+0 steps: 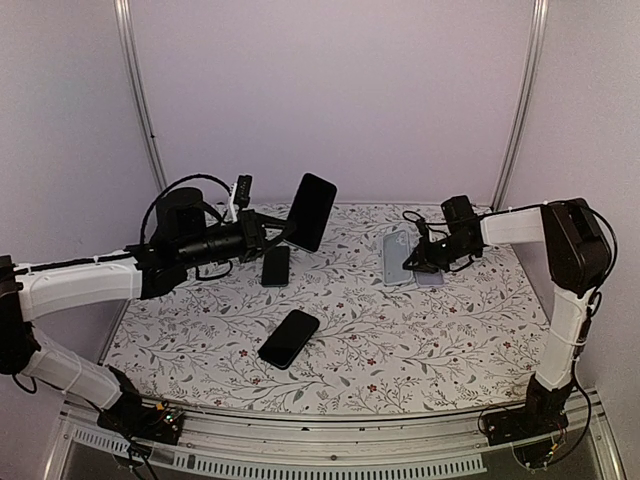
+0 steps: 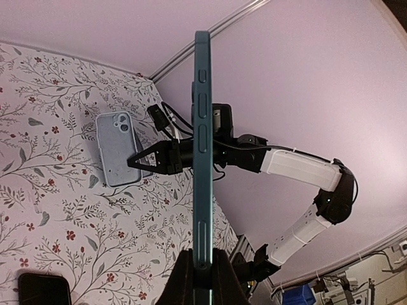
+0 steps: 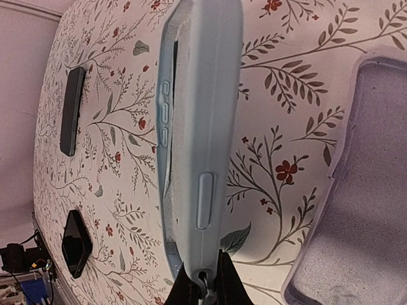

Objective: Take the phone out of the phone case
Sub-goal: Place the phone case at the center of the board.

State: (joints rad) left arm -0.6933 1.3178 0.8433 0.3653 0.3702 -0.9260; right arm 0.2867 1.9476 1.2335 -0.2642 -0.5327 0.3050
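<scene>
My left gripper (image 1: 283, 237) is shut on the lower end of a phone (image 1: 310, 210) with a black screen and teal sides, holding it in the air above the back left of the table. The left wrist view shows that phone (image 2: 202, 127) edge-on, upright between the fingers of the left gripper (image 2: 202, 251). A light blue phone case (image 1: 396, 257) lies at the back right. My right gripper (image 1: 412, 262) is shut on its near rim. In the right wrist view the case (image 3: 200, 114) is tilted on edge above the right gripper (image 3: 205, 270); I cannot see inside it.
A lilac case (image 3: 359, 190) lies right beside the blue one. Two dark phones rest on the floral tablecloth, one (image 1: 276, 265) near the left gripper and one (image 1: 289, 338) toward the middle front. Metal frame posts (image 1: 140, 100) stand at the back corners.
</scene>
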